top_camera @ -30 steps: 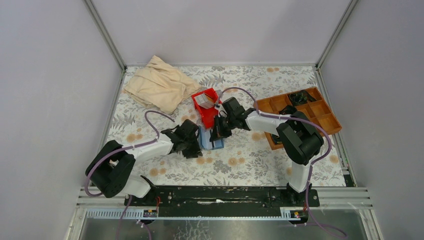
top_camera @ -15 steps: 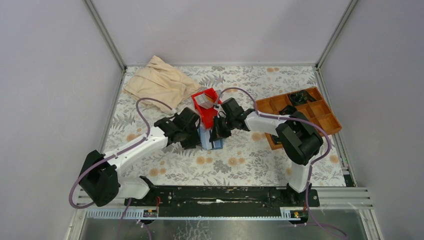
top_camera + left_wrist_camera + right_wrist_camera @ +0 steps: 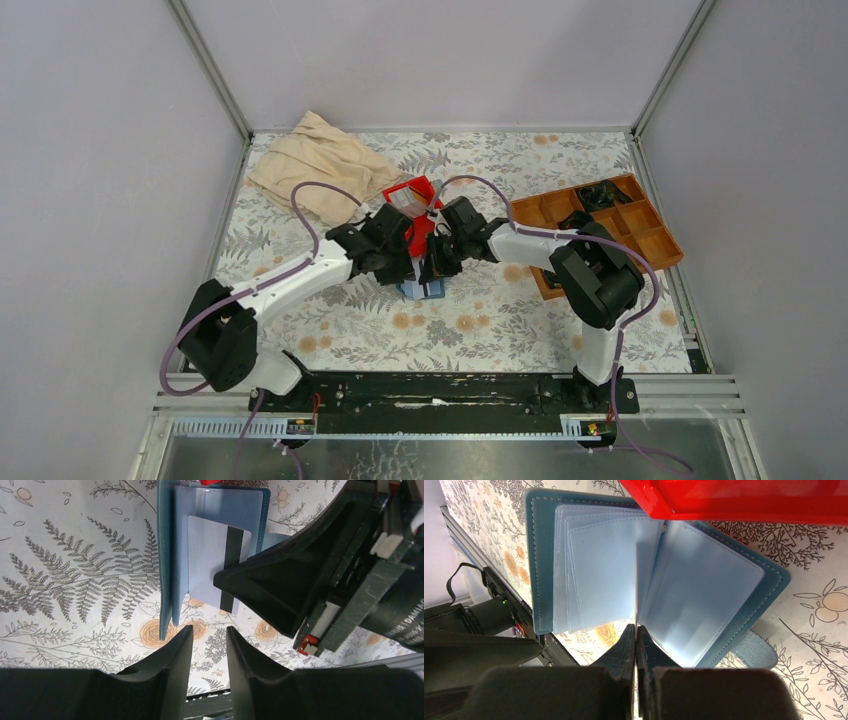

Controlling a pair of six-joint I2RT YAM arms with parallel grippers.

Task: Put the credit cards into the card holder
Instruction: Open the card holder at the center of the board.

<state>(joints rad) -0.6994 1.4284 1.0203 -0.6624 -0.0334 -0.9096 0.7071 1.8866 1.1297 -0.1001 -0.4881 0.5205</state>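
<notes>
Jaws first: found the left gripper [image 3: 209,647] parted by a narrow gap, empty, raised over the floral tablecloth [image 3: 75,580] just beside the card holder [image 3: 220,502]. Found the right gripper [image 3: 636,632] pinched tight on a credit card [image 3: 207,555], edge-on from its own wrist, stripe side showing from the left wrist. Saw the card overlapping the pale inner slots of the card holder, spread open beside the red bin [image 3: 749,500].

Teal, red and a floral print.
The soft teal-blue folding wallet [image 3: 541,555] has paler blue-white slots. The pale grey flat plastic card [image 3: 207,555] bears a black stripe. The plastic bin [image 3: 744,500] is bright red, and the white tabletop [image 3: 480,320] is printed with grey ferns and orange blossoms.
</notes>
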